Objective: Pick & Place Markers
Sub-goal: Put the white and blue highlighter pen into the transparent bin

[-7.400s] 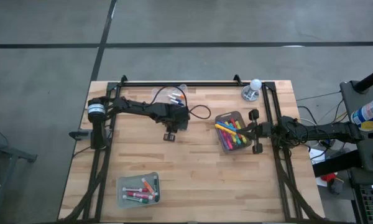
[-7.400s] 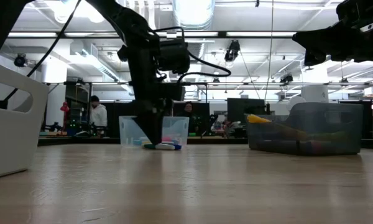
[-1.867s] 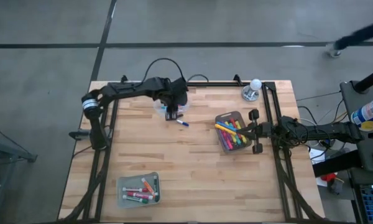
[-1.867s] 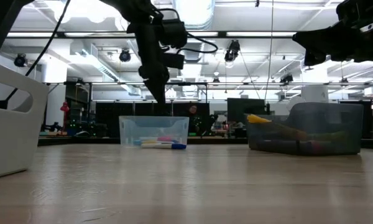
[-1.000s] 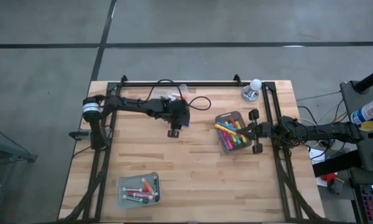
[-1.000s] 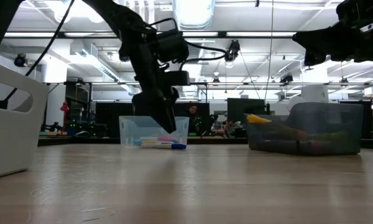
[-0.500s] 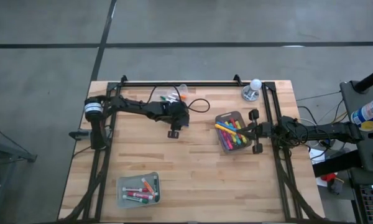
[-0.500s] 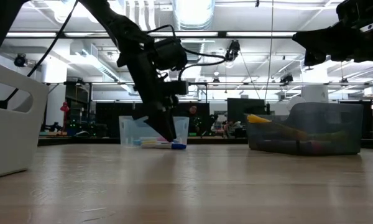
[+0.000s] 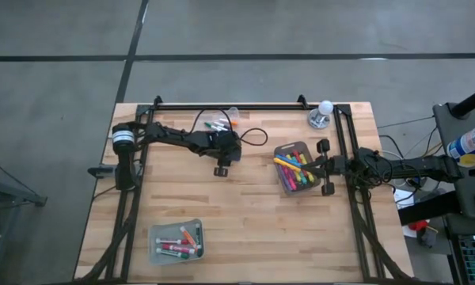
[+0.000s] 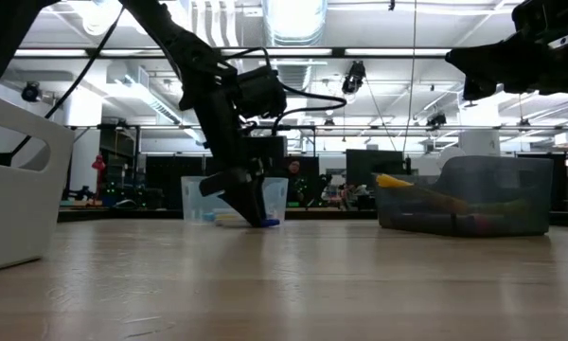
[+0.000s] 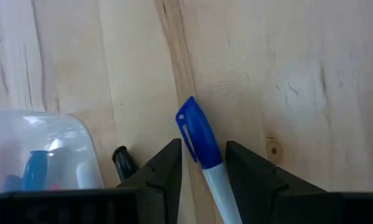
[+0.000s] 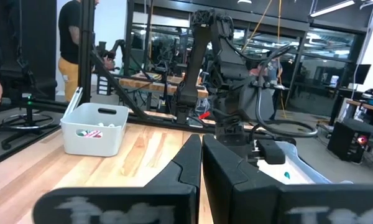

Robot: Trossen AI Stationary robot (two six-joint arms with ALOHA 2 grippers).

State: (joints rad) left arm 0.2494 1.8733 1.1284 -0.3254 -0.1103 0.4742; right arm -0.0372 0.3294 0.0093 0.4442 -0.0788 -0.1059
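Observation:
A marker (image 11: pixel 199 146) with a blue cap and a white barrel lies flat on the wooden table, just in front of a clear bin (image 9: pixel 214 125) that holds a few more markers. My left gripper (image 11: pixel 202 168) is open and points steeply down. One finger stands on each side of the marker, near where the cap meets the barrel. In the low view its fingertips (image 10: pixel 256 218) reach the tabletop. From above, the left gripper (image 9: pixel 224 157) hides the marker. My right gripper (image 9: pixel 320 166) waits shut at the table's right side, next to a grey bin (image 9: pixel 293 168).
The grey bin on the right holds several mixed-colour markers. A pale bin (image 9: pixel 176 241) near the front left holds several red and orange ones. A white ball-shaped object (image 9: pixel 323 112) stands at the far right corner. The bare wood (image 9: pixel 253 222) is in the middle.
My left gripper has sunk toward the table in front of the clear bin, from well above the blue-capped marker down to it. Its fingers now reach the tabletop beside the marker. The marker has stayed where it lay.

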